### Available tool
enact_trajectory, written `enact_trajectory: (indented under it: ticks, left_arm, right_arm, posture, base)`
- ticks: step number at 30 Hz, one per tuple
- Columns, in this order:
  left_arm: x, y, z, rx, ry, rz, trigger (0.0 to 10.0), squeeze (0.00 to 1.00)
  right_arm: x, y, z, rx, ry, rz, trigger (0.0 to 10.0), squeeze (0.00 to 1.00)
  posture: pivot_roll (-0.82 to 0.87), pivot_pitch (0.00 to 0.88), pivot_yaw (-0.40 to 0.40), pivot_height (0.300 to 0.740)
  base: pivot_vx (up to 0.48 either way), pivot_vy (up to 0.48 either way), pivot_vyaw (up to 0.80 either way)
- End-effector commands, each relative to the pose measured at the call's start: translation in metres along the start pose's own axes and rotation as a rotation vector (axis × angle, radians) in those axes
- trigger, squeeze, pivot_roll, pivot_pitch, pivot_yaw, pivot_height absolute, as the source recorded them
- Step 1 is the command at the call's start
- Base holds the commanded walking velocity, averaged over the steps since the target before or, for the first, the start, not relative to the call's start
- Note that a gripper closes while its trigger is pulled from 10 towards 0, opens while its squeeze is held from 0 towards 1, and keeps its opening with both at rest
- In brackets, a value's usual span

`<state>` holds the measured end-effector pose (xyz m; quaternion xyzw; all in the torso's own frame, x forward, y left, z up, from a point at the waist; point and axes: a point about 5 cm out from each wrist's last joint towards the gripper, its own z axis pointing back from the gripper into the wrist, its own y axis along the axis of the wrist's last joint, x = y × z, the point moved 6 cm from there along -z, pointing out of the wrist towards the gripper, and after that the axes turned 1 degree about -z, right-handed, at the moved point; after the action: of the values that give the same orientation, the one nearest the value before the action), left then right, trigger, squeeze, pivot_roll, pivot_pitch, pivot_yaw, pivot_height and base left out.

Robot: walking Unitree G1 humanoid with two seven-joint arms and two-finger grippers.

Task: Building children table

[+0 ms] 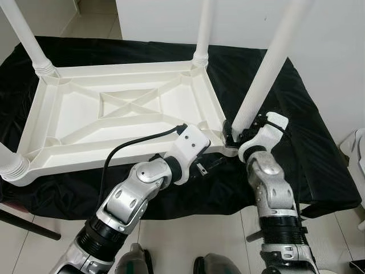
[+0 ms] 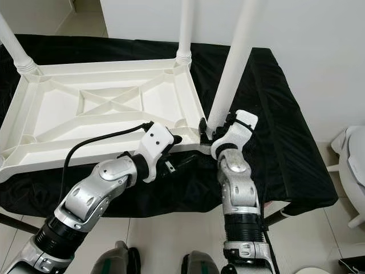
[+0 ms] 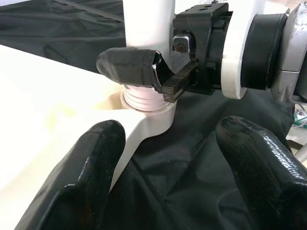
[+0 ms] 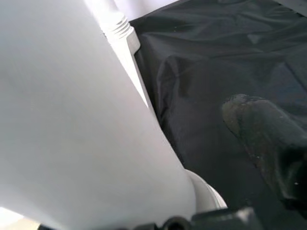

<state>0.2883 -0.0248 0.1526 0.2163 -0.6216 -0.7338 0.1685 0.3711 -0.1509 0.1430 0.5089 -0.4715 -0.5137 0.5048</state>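
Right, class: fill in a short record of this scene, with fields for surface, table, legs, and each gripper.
surface: black cloth over a raised surface
table: white plastic tabletop lying upside down, ribbed underside up
legs: four white legs stand in the corner sockets; the near right leg is being handled
right gripper: fingers open around that leg's base, just above the socket
left gripper: open, beside the tabletop's near right corner, not holding anything

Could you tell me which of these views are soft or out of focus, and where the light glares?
Both eye views are sharp and evenly lit; left wrist view blurs its own near fingers while the table leg looks overexposed; right wrist view is soft throughout, the leg a washed-out white mass.
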Motion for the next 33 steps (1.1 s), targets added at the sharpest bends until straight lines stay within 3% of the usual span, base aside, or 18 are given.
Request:
enact_trajectory:
  ticks: [1, 2, 4, 11, 17, 24, 25, 26, 27, 33]
  left_arm:
    - [0.006, -0.002, 0.0, -0.008, -0.04, -0.001, 10.0, 0.0]
    - [0.006, -0.002, 0.0, -0.008, -0.04, -0.001, 10.0, 0.0]
    - [0.006, -0.002, 0.0, -0.007, -0.043, -0.004, 10.0, 0.0]
    - [0.005, -0.001, -0.001, -0.007, -0.05, -0.01, 10.0, 0.0]
    - [0.003, 0.0, -0.001, -0.005, -0.048, -0.015, 10.0, 0.0]
    - [0.0, 0.001, -0.001, -0.002, -0.033, -0.015, 10.0, 0.0]
    - [-0.001, 0.001, 0.0, -0.002, -0.029, -0.016, 10.0, 0.0]
    - [-0.001, 0.001, 0.0, -0.002, -0.029, -0.016, 10.0, 0.0]
    - [-0.002, 0.002, 0.0, -0.002, -0.027, -0.017, 10.0, 0.0]
    - [-0.002, 0.002, 0.0, -0.002, -0.026, -0.018, 10.0, 0.0]
  right_arm:
    - [-0.005, 0.0, 0.0, -0.004, 0.174, -0.008, 10.0, 0.0]
    - [-0.005, 0.0, 0.0, -0.004, 0.174, -0.008, 10.0, 0.0]
    - [-0.011, 0.003, 0.004, 0.017, 0.367, 0.072, 10.0, 0.0]
    - [-0.014, -0.01, 0.009, -0.012, 0.577, 0.184, 10.0, 0.0]
    - [-0.012, -0.01, -0.003, -0.004, 0.646, 0.238, 10.0, 0.0]
    - [-0.003, -0.002, -0.019, 0.008, 0.634, 0.26, 10.0, 0.0]
    - [-0.002, -0.004, -0.02, 0.0, 0.637, 0.264, 3.5, 0.0]
    - [-0.002, -0.004, -0.02, 0.0, 0.637, 0.264, 3.5, 0.0]
    - [-0.001, -0.009, -0.02, -0.014, 0.65, 0.281, 0.0, 0.0]
    - [0.001, -0.014, -0.019, -0.026, 0.658, 0.287, 0.0, 0.0]
  posture:
    - [-0.17, 0.03, -0.014, 0.74]
    - [-0.17, 0.03, -0.014, 0.74]
    - [-0.17, 0.025, -0.012, 0.74]
    - [-0.17, 0.019, -0.004, 0.74]
    - [-0.16, 0.02, -0.004, 0.74]
    - [-0.15, 0.018, -0.005, 0.74]
    - [-0.15, 0.016, -0.006, 0.74]
    - [-0.15, 0.016, -0.006, 0.74]
    - [-0.15, 0.017, -0.006, 0.74]
    - [-0.15, 0.016, -0.006, 0.74]
  base:
    - [0.0, 0.0, 0.0]
    - [0.0, 0.0, 0.0]
    - [0.0, 0.0, 0.0]
    - [0.0, 0.0, 0.0]
    - [0.0, 0.0, 0.0]
    - [0.0, 0.0, 0.0]
    - [0.0, 0.0, 0.0]
    - [0.0, 0.0, 0.0]
    - [0.0, 0.0, 0.0]
    - [0.0, 0.0, 0.0]
